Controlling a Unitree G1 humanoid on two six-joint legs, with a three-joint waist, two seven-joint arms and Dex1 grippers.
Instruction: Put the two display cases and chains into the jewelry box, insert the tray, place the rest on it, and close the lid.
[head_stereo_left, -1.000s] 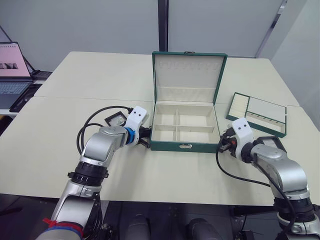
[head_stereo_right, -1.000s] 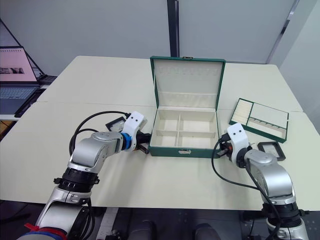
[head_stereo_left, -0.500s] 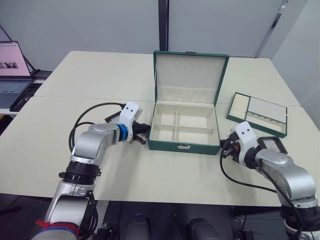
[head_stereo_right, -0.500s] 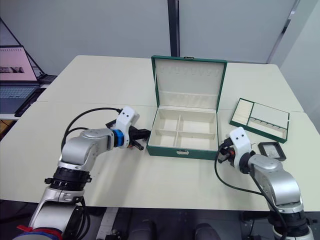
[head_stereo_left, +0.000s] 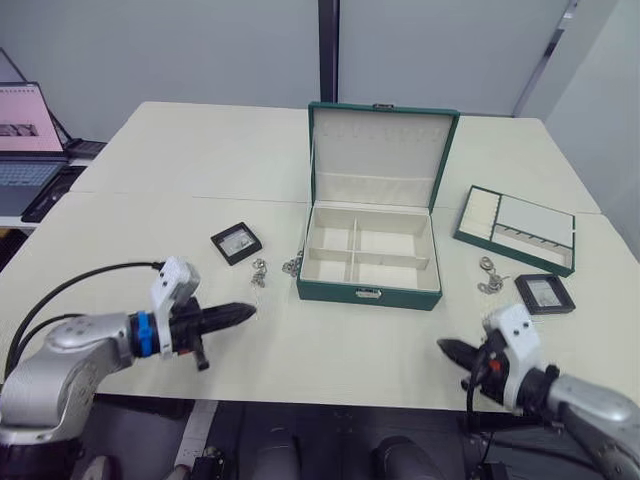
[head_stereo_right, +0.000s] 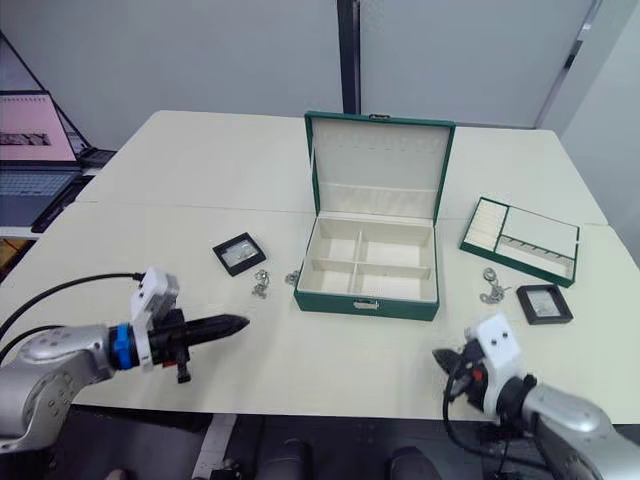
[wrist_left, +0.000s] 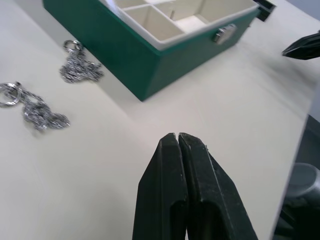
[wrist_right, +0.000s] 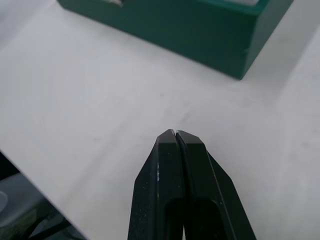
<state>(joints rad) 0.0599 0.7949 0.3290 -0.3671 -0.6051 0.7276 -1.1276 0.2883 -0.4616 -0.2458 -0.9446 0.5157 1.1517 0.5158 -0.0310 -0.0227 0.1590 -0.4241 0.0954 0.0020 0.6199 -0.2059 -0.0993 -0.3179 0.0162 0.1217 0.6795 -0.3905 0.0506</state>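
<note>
Both pincers closed, empty: left pincer (head_stereo_left: 243, 313) & right pincer (head_stereo_left: 447, 348) low over table (head_stereo_left: 330, 340), box (head_stereo_left: 370, 262) open w/ lid (head_stereo_left: 381, 150) up.

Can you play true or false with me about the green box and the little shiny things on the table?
1. The jewelry box has its lid open. True.
2. A display case is inside the box. False: it lies on the table, left of the box; the other case lies to the right.
3. The left gripper is shut and holds nothing. True.
4. The tray is in the box. False: it sits on the table, to the right.
5. The chains lie on the table. True.
</note>
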